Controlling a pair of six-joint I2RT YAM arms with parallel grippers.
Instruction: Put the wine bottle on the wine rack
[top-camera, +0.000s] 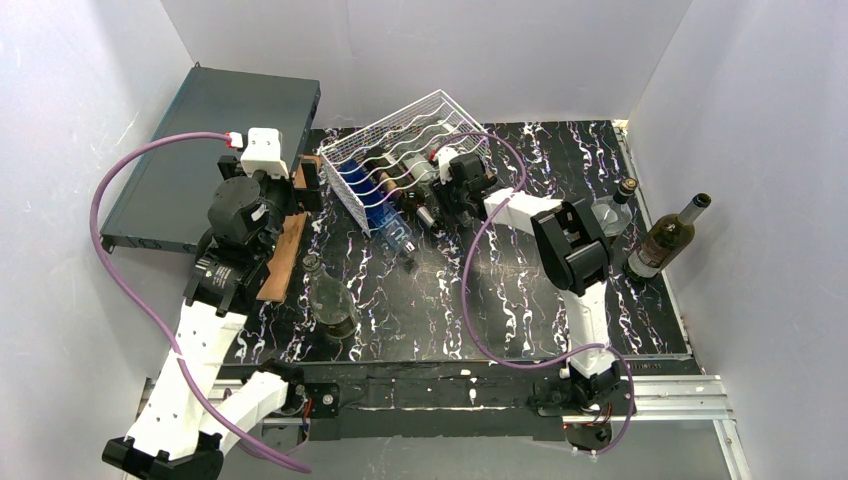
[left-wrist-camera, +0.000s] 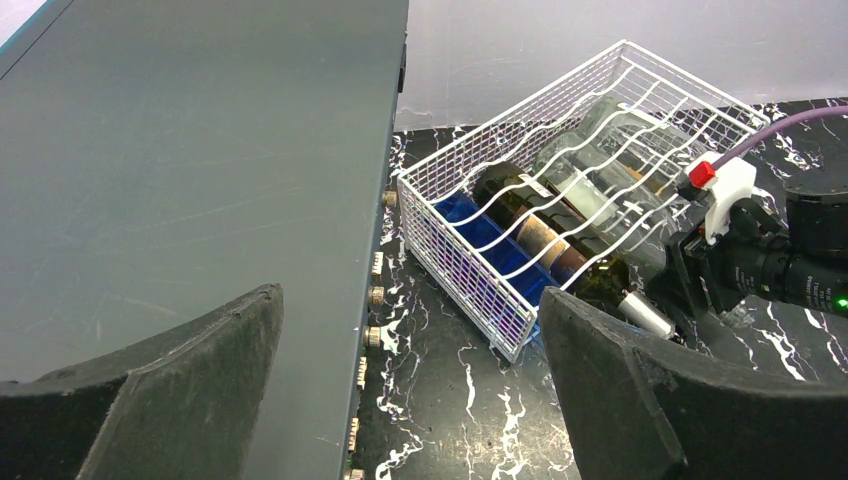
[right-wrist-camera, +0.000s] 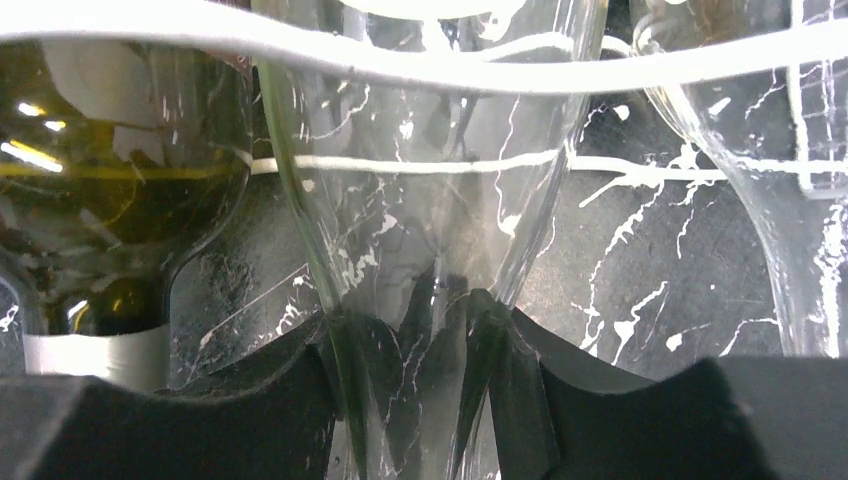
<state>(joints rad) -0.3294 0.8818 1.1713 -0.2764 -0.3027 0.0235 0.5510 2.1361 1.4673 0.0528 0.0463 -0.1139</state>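
My right pincer (right-wrist-camera: 415, 322) is pinching the neck of the clear wine bottle (right-wrist-camera: 420, 190), with a black finger pad (right-wrist-camera: 250, 400) on each side of the glass. From that grip the bottle widens away from me into its shoulder and runs in under a wavy wire of the wine rack (right-wrist-camera: 420, 78). It lies between a dark green bottle (right-wrist-camera: 110, 170) on one side and a second clear bottle (right-wrist-camera: 770, 180) on the other. So the wine bottle is in the rack, lying down. Its long axis is about level, its base points into the rack toward the far wall, and its neck sticks out of the open front toward me. The rack sits askew on the marbled table (top-camera: 520, 300), so that axis runs slantwise across it. I judge the placing nearly done: what is left is perhaps a small push deeper, then letting go and backing my arm out without snagging the wires. I cannot tell how deep the base has gone. My left pincer (left-wrist-camera: 400, 420) hangs spread wide and holds nothing, above the edge of the flat grey box (left-wrist-camera: 180, 180) beside the rack. Out on the table a clear standing bottle (top-camera: 327, 298) waits near my left arm, and a dark standing bottle (top-camera: 665, 240) stands at the far right.
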